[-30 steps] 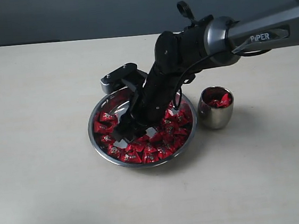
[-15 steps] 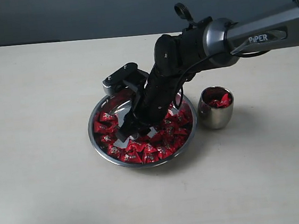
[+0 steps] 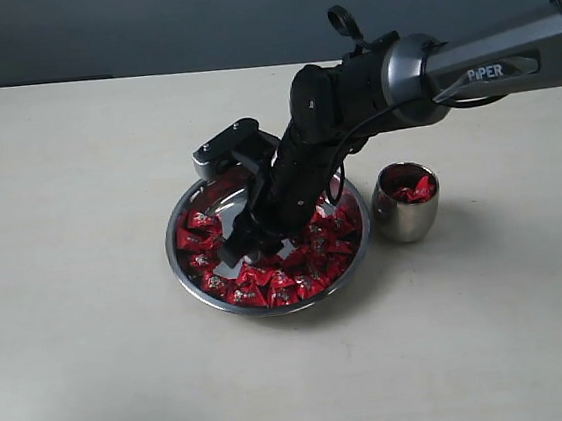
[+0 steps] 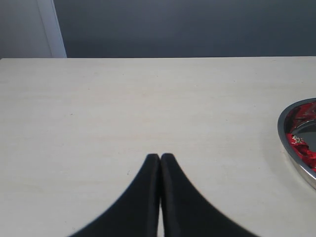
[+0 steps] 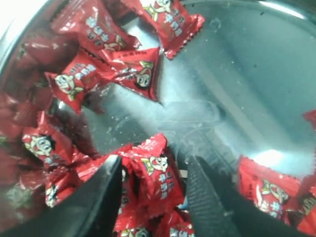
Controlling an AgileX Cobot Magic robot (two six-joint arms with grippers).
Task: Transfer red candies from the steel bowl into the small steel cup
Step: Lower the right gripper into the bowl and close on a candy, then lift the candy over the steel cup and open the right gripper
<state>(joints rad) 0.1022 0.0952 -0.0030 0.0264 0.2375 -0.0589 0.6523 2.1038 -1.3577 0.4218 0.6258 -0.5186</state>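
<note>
The right gripper [image 3: 250, 249] is down in the steel bowl [image 3: 174, 267], near-left of its middle. Its jaws are apart and straddle one target candy [image 5: 148, 170]; a gap shows on one side, so it is not clamped. The left gripper [image 4: 159, 159] sits off to the left over bare table [image 4: 98, 108], fingers pressed together, nothing held.

The red candies [image 3: 269, 287] ring the bowl floor, thickest on the near and right sides, with bare steel at the middle. The small steel cup [image 3: 403, 220] stands upright just right of the bowl, not touching it, with a few candies inside.

Handling, judged: each piece is very light, with a slick crinkly wrapper, likely a firm lump in the middle and flimsy crimped ends. Best to grip across the fat middle, since the ends would just fold. The polished steel underneath likely lets a piece skate away when nudged. Neighbours touch it, so a second one may ride along.

Orientation: the target candy lies flat, printed face up. Its long axis runs roughly along the fingers, so its narrow width faces the jaws' closing line. One serrated end points away from the wrist.
</note>
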